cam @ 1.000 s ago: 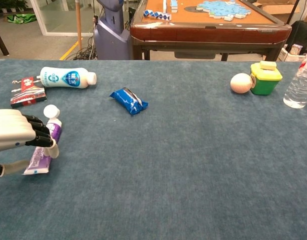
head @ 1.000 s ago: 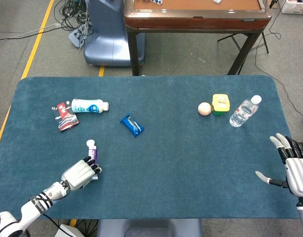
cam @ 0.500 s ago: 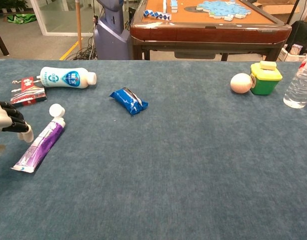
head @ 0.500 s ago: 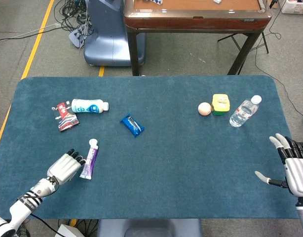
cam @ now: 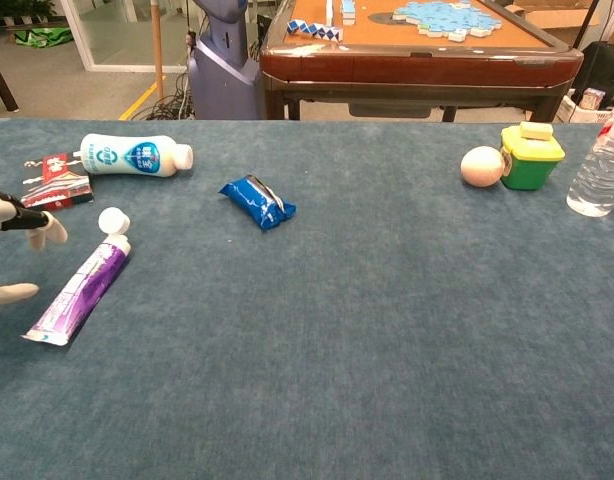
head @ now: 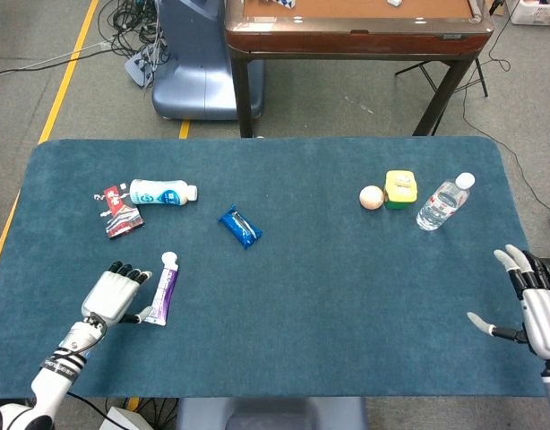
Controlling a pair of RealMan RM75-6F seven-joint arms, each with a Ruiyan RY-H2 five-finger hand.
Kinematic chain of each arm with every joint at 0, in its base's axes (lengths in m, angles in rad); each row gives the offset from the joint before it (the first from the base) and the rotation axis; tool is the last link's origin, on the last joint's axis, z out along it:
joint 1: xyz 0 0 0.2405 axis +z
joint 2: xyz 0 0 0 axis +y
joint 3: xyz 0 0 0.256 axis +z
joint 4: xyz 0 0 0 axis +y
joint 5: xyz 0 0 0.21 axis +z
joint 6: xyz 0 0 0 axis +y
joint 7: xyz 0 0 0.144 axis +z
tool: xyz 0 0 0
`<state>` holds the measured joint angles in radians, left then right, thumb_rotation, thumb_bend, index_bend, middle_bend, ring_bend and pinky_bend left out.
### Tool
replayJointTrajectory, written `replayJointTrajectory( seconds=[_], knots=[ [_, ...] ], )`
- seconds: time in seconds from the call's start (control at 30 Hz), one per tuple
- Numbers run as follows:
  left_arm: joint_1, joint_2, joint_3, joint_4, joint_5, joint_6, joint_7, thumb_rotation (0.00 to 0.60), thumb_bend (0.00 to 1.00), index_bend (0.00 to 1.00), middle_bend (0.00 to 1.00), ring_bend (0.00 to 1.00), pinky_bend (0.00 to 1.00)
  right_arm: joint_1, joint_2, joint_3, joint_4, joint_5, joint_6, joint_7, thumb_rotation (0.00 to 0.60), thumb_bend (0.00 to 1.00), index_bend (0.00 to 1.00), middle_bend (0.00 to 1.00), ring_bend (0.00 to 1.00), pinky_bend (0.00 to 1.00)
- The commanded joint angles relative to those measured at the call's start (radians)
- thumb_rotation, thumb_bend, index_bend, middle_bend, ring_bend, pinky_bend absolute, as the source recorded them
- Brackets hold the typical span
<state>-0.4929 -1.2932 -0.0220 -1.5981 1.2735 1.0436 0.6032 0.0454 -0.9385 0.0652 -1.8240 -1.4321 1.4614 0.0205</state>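
Fingers of the robot's left hand are spreading apart and holding nothing, hovering just left of the purple squeeze tube with a white cap, which is lying flat on the blue felt-covered table near its near-left corner, cap pointing to the far side. Further off on the left, a white plastic bottle with a blue label is lying beside a red and white packet, with a blue foil snack wrapper to their right. At the near right edge the right hand is hovering open with fingers apart and empty, well apart from the clear plastic water bottle, the yellow-lidded green container and the pale round ball touching it.
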Motion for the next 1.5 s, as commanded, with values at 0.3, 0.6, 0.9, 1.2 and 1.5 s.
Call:
replayJointTrajectory(
  seconds=[0.3,0.6,0.9,1.2,1.5],
  knots=[
    [0.004,-0.126,-0.039,0.000,-0.151,0.082,0.150,0.143,0.22,0.18,0.29,0.22,0.20,-0.014,0.007,-0.007,0.010,0.004,0.003,0.023,0.466,0.05,0.07,0.07,0.00,0.00],
    [0.014,-0.193,-0.038,0.038,-0.180,0.144,0.200,0.207,0.22,0.11,0.29,0.21,0.22,-0.022,0.011,-0.011,0.013,0.003,0.006,0.032,0.468,0.05,0.07,0.07,0.00,0.00],
    [0.015,-0.254,-0.036,0.094,-0.183,0.168,0.209,0.208,0.22,0.11,0.28,0.21,0.22,-0.027,0.014,-0.011,0.012,0.001,0.009,0.035,0.467,0.05,0.07,0.07,0.00,0.00],
    [0.012,-0.289,-0.031,0.144,-0.193,0.167,0.226,0.217,0.22,0.08,0.26,0.18,0.23,-0.030,0.021,-0.017,0.009,-0.001,0.001,0.045,0.466,0.05,0.06,0.07,0.00,0.00],
    [0.011,-0.295,-0.028,0.189,-0.186,0.173,0.241,0.354,0.22,0.06,0.24,0.17,0.24,-0.032,0.026,-0.019,0.006,-0.004,-0.001,0.048,0.466,0.05,0.06,0.07,0.00,0.00]
  ],
)
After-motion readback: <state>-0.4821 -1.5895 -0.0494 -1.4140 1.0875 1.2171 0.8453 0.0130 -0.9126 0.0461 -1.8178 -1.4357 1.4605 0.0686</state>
